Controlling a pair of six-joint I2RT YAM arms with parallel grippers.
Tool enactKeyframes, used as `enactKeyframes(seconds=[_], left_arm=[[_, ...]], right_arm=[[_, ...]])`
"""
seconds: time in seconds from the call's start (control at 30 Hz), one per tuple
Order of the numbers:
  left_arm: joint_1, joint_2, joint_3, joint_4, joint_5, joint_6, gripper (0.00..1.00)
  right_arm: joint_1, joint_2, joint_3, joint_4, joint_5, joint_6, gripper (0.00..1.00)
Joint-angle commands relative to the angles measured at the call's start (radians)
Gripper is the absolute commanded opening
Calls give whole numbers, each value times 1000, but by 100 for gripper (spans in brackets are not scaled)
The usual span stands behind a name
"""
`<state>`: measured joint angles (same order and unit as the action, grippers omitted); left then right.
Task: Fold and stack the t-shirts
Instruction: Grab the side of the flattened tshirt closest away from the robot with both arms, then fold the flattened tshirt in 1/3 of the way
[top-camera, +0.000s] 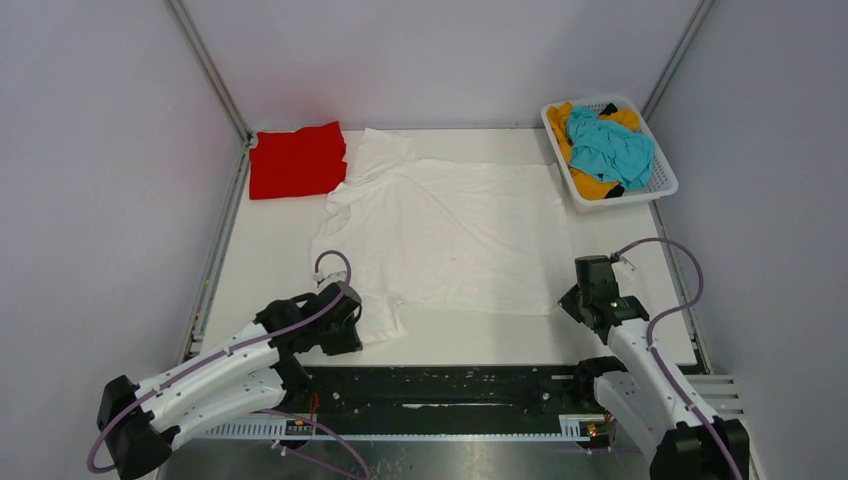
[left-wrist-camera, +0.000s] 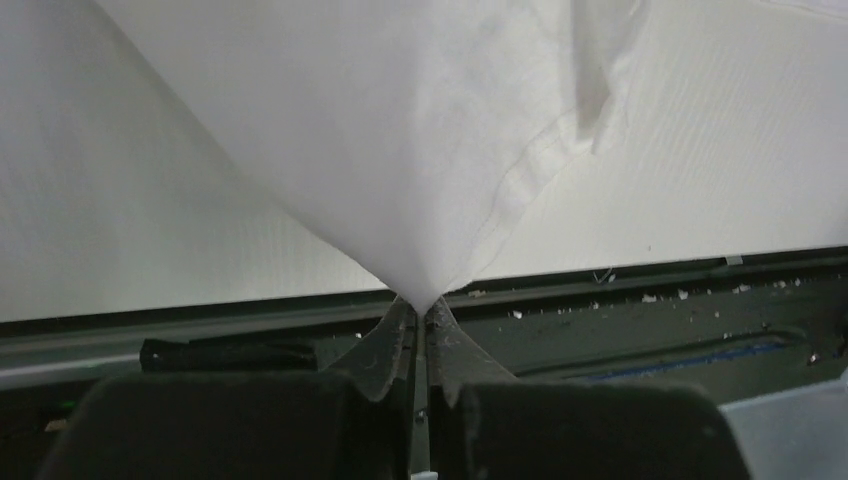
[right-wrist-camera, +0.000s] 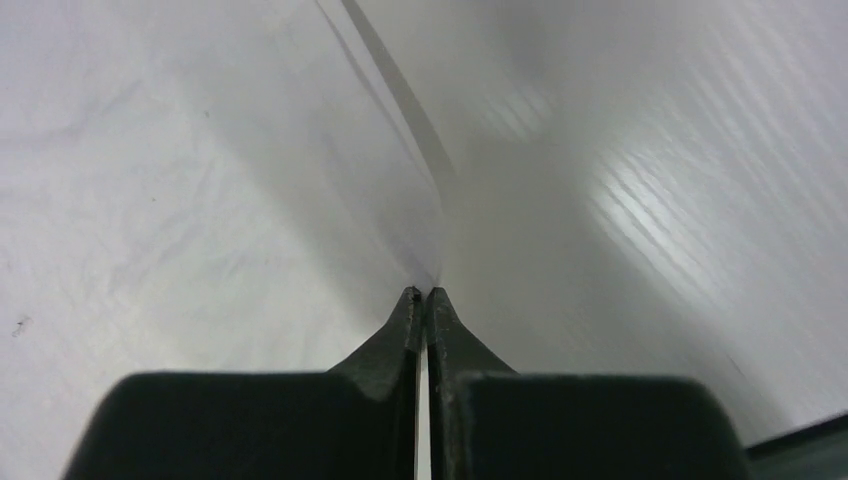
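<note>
table (top-camera: 270, 250) white | walls (top-camera: 100, 150) grey | left gripper (left-wrist-camera: 420, 310), right gripper (right-wrist-camera: 424, 295) pinch white t-shirt (top-camera: 450, 230)

From above, the left gripper (left-wrist-camera: 420, 303) and right gripper (right-wrist-camera: 422, 292) cover their own fingertips; the white t-shirt (left-wrist-camera: 400, 150) beyond each gripper runs off both wrist views, blurred at the right gripper; far beyond it, the teal t-shirt (top-camera: 610, 148) hides much of the orange-yellow t-shirt (top-camera: 590, 186).
</note>
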<state>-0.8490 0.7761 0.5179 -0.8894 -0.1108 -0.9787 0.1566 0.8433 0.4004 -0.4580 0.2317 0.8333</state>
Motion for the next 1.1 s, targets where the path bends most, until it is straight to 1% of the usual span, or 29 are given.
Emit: enactKeyframes(seconds=[0.0, 0.13, 0.23, 0.3, 0.43, 0.53, 0.63, 0.77, 0.9, 1.07], left_arm=[[-44, -61, 45, -85, 75, -79, 0], [-96, -98, 42, -128, 90, -132, 0], [-113, -106, 40, -96, 83, -124, 0], [-113, -89, 56, -28, 84, -93, 0], [-112, -36, 85, 167, 61, -9, 0], [-93, 41, 133, 230, 21, 58, 0], [-46, 111, 188, 272, -23, 113, 0], [94, 169, 218, 365, -20, 185, 0], [219, 210, 276, 428, -31, 259, 0], [327, 306, 384, 463, -8, 337, 0]], right_arm=[[-1, -121, 29, -237, 103, -12, 0], [-1, -222, 40, -347, 116, 9, 0], [0, -260, 43, -340, 117, -3, 0], [-2, -249, 45, -292, 80, -31, 0], [-1, -189, 57, -202, 28, -89, 0], [0, -134, 84, -151, -17, -122, 0], [-2, -91, 113, -112, -35, -142, 0], [-2, -20, 174, -91, 6, -166, 0], [0, 73, 250, -66, -1, -174, 0], [-4, 199, 359, -68, 18, -187, 0]])
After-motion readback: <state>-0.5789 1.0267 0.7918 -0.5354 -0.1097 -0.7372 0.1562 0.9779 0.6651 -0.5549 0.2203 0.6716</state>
